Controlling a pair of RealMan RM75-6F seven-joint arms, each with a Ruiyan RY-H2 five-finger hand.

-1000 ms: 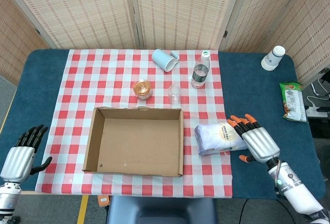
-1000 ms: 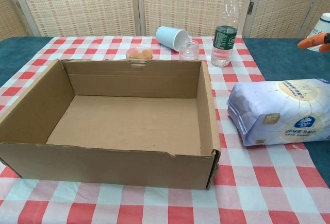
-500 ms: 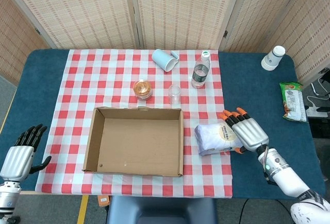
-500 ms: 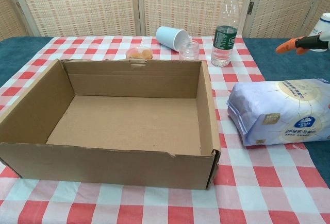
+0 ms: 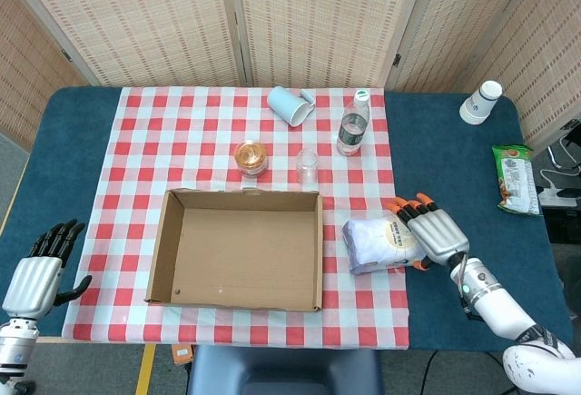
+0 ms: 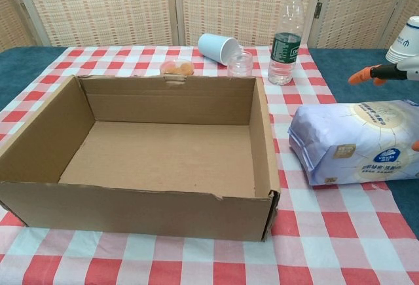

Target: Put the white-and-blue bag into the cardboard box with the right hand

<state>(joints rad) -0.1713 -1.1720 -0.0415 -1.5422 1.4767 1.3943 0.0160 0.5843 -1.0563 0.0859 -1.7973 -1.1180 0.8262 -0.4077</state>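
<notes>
The white-and-blue bag (image 5: 381, 242) (image 6: 357, 142) lies on the checked cloth just right of the open cardboard box (image 5: 238, 250) (image 6: 85, 111), which is empty. My right hand (image 5: 432, 232) hovers over the bag's right end with its fingers spread and orange fingertips (image 6: 361, 77) reaching above the bag; it holds nothing. My left hand (image 5: 38, 272) rests open at the table's near left corner, far from the box.
Behind the box stand a small jar with an orange lid (image 5: 251, 156), a clear cup (image 5: 307, 165), a water bottle (image 5: 353, 123) and a tipped light-blue cup (image 5: 289, 105). White stacked cups (image 5: 481, 102) and a green snack packet (image 5: 515, 178) lie far right.
My right hand has moved left and slightly away from the table's front edge, now over the bag's right end. The bag, the box and my left hand have not moved.
</notes>
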